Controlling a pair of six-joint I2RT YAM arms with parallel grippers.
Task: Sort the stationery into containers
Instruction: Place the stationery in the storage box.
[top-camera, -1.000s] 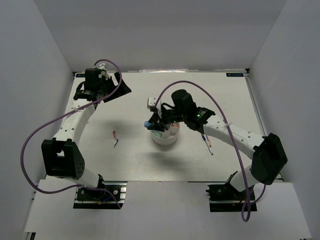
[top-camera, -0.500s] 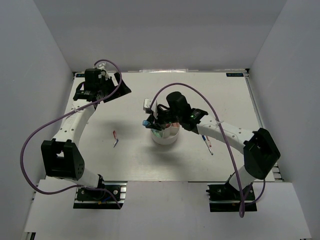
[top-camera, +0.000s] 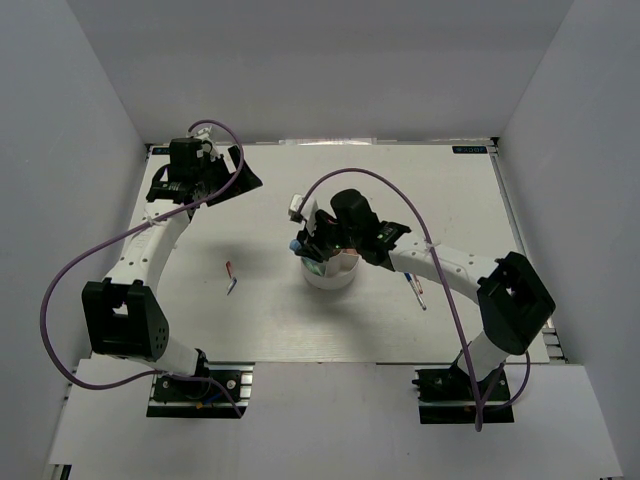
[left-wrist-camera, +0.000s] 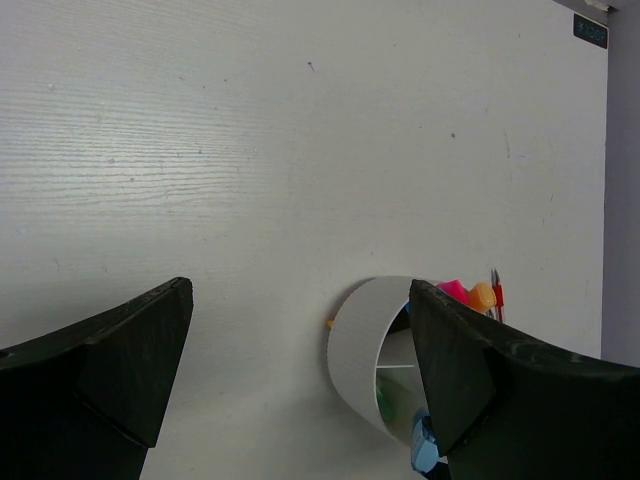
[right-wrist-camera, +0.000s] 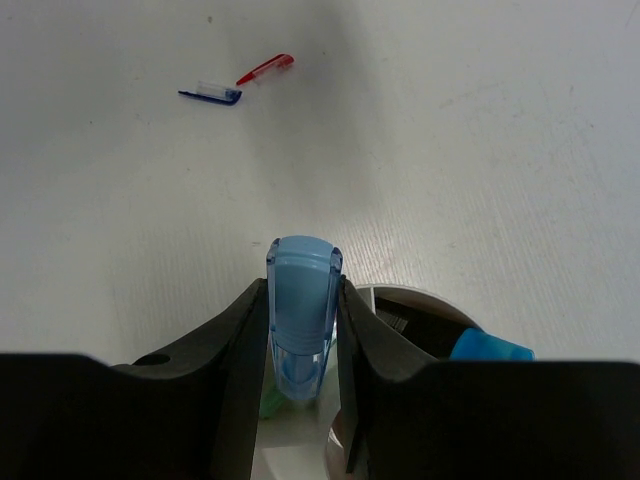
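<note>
Since a moment ago the right arm has swung its elbow in toward the white cup (top-camera: 330, 277), carrying the right gripper (top-camera: 312, 245) a touch further over the cup's left rim; the left arm hasn't stirred.

From above, the right jaws are clenched on a blue highlighter (top-camera: 298, 243), which hangs just over the cup's left edge. The left gripper (top-camera: 205, 188) sits well to the cup's left and beyond it. A red pen (top-camera: 229, 268) cap and a blue pen (top-camera: 233, 287) cap lie loose on the table (top-camera: 450, 200) left of the cup. A pair of thin pens (top-camera: 415, 288) lies to its right.

At the left wrist, the fingers stand spread wide with bare table and part of the cup between them. The cup shows pink (left-wrist-camera: 452, 290) and orange (left-wrist-camera: 482, 296) caps at its far side, and something mint-green (left-wrist-camera: 388, 405) in a nearer compartment.

At the right wrist, the highlighter is pinched between both fingers, its end poking past them, with the cup's rim just below and to the right. A second blue cap (right-wrist-camera: 490, 347) already stands inside the cup.

This looks like the drop-in step. It wants the highlighter centred over one open compartment, clear of wall and dividers. Then it should go down until its end is inside before the jaws let go. So near the rim, an early release could tip it onto the table.
</note>
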